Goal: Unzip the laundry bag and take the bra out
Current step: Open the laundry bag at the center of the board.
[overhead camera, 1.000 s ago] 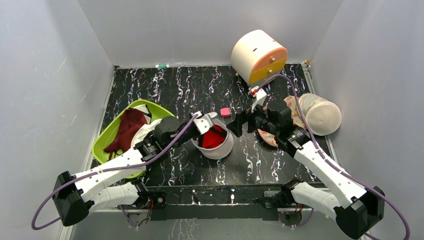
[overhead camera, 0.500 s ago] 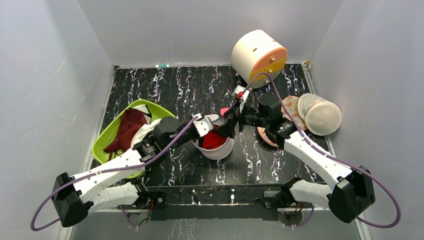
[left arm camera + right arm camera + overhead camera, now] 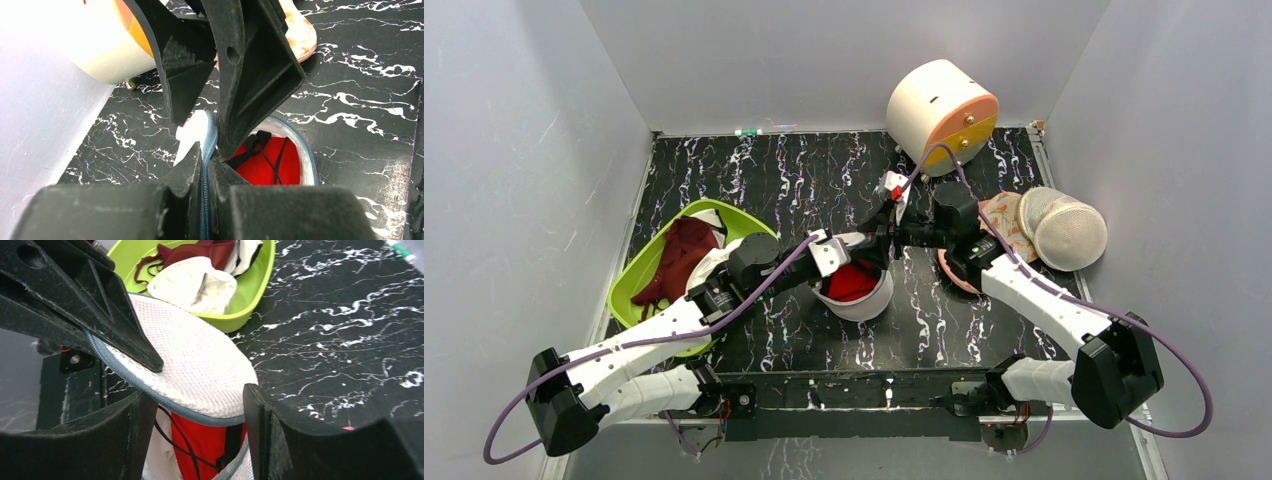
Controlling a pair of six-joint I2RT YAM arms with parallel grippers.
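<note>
Clearly the laundry bag [image 3: 865,301] stands unzipped. The left gripper [image 3: 205,157] is pinched on the zip rim of the bag's upper flap and holds it raised. Inside the bag, under that flap, lies the red bra [image 3: 265,167]. The right gripper [image 3: 197,400], fingers spread wide, hovers at the bag's mouth with the flap's edge between them. The bra lies straight ahead of it, partly roofed by mesh, so I judge the right arm the nearer, free 1 for the pull.

Laundry bag [image 3: 200,370]: white open-weave mesh cloth is noted, rim bound in grey-blue zip tape. Bra [image 3: 260,165]: smooth red fabric (matt). Gripper fingers [image 3: 250,65]: black plastic, grainy, matt. Table [image 3: 774,170]: glossy black marbled top. Basin [image 3: 255,295]: smooth green plastic.
</note>
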